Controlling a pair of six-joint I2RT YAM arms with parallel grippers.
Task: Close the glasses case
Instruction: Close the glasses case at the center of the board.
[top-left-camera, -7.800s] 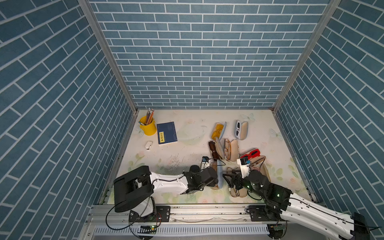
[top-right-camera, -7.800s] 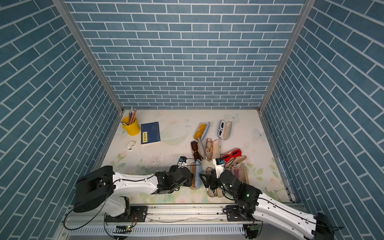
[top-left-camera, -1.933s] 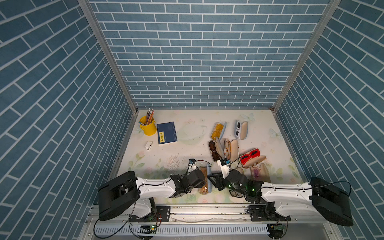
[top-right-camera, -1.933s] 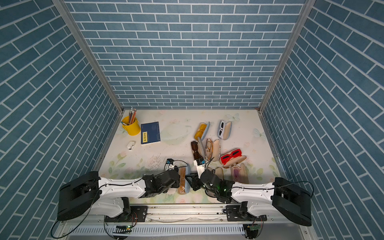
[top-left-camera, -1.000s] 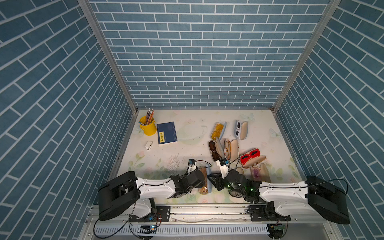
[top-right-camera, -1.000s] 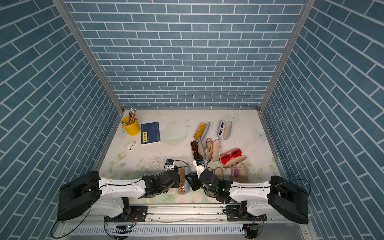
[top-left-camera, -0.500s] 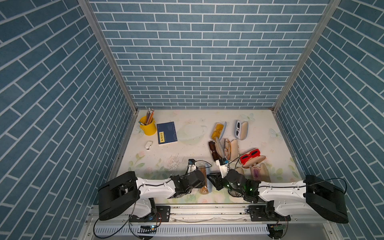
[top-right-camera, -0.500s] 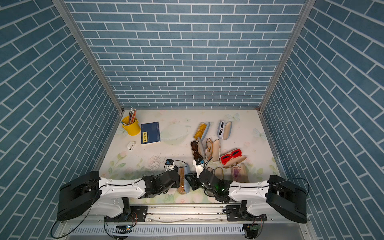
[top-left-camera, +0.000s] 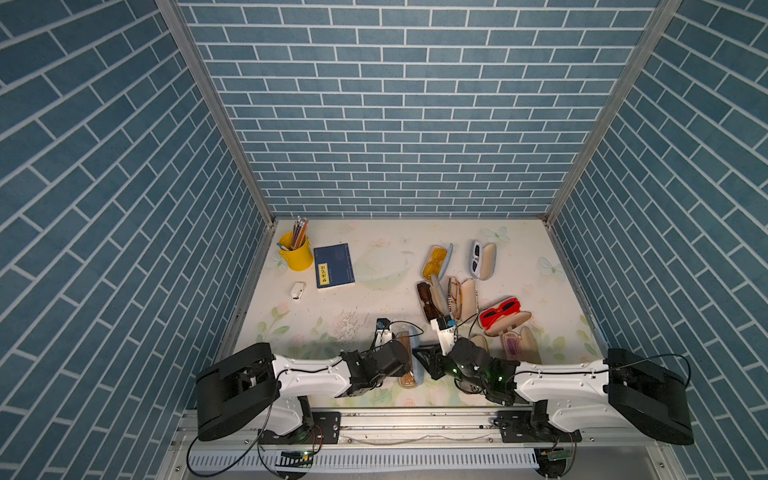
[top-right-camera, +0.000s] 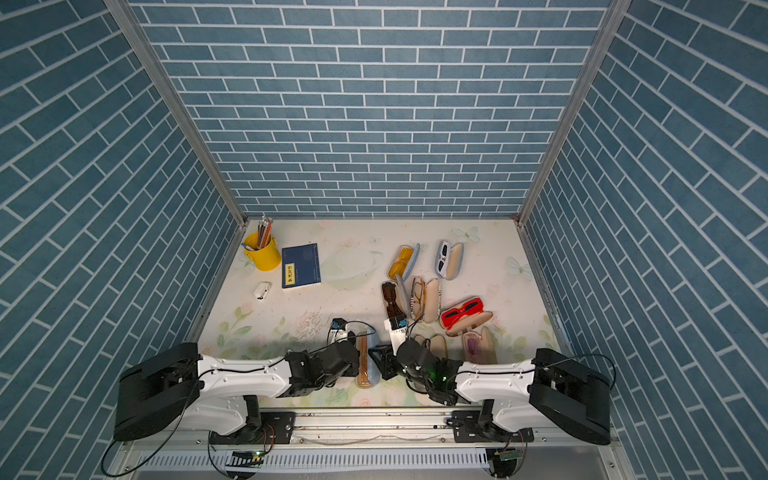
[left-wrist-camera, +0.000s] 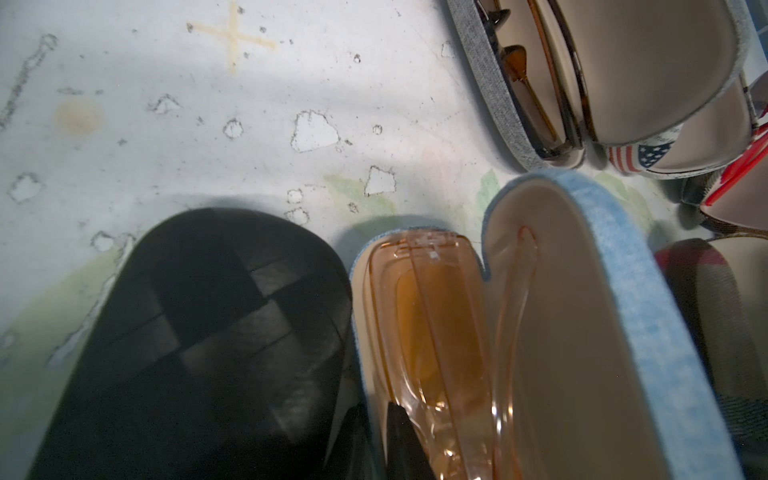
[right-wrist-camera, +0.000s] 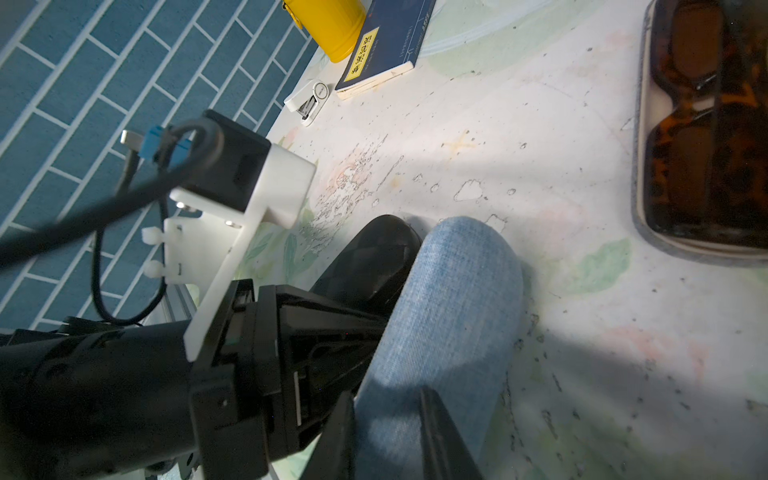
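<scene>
At the bench's (top-left-camera: 386, 286) front edge the glasses case (top-left-camera: 411, 359) stands half open: my left end effector (left-wrist-camera: 357, 395) pinches its base wall, and my right end effector (right-wrist-camera: 390, 432) is against the outside of the denim lid (right-wrist-camera: 449, 299). Folding it shut could trap the peach glasses' (left-wrist-camera: 432, 332) temple or my left fingertip (left-wrist-camera: 401, 444) inside. Scuffed floral surface, blue brick walls (top-left-camera: 395, 124) on three sides.

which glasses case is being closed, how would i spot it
Go to the floral tabletop's near edge, where the left gripper and right gripper meet. Between them lies a light blue denim glasses case, half open, with clear orange glasses inside. The other open cases lie further back or right.
</scene>
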